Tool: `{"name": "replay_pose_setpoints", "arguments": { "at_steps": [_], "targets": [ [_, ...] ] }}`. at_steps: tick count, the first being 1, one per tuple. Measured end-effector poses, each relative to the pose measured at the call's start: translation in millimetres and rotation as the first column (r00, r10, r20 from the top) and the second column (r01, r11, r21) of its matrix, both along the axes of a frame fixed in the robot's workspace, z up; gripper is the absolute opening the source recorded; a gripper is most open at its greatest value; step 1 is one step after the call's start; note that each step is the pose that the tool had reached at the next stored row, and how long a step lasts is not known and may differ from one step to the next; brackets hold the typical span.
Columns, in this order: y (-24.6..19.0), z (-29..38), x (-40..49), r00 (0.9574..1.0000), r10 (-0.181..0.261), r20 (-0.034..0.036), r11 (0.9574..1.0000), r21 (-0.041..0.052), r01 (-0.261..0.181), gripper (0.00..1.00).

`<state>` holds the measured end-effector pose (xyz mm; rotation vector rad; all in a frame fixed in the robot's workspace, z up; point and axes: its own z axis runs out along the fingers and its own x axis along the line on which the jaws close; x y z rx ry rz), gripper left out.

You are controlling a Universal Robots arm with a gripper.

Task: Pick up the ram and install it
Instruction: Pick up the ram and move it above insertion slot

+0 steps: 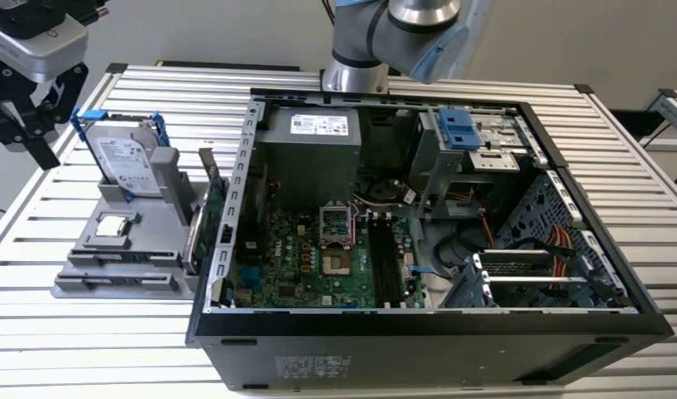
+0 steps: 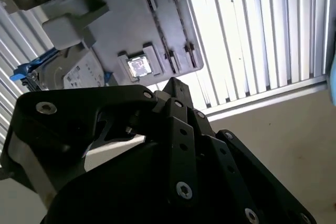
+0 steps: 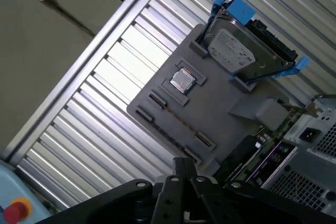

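End effector (image 1: pixel 17 137) hovers by the counter (image 1: pixel 95 349) edge, near the grey holder (image 1: pixel 95 287) carrying the ram (image 3: pixel 179 119); my grip width, I cannot tell.

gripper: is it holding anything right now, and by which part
Nothing is held: the gripper has empty jaws; the ram sits in the grey holder.

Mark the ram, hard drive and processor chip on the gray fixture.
ram (image 1: pixel 128 258): exterior view, middle of the stick.
hard drive (image 3: pixel 237 51): first wrist view, labelled face.
processor chip (image 3: pixel 182 80): first wrist view, centre of lid.
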<state>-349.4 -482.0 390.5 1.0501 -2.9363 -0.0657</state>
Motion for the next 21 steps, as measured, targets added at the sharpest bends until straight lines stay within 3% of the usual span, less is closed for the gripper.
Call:
{"name": "replay_pose_setpoints", "arguments": {
  "at_steps": [10,21],
  "targets": [
    [0.1,0.0,-0.1,0.9958,0.091,0.0,0.9958,0.0,-0.091,0.0],
    [0.0,0.0,0.0,0.9816,0.191,0.0001,0.9816,-0.0001,-0.191,0.0]
  ]
}}
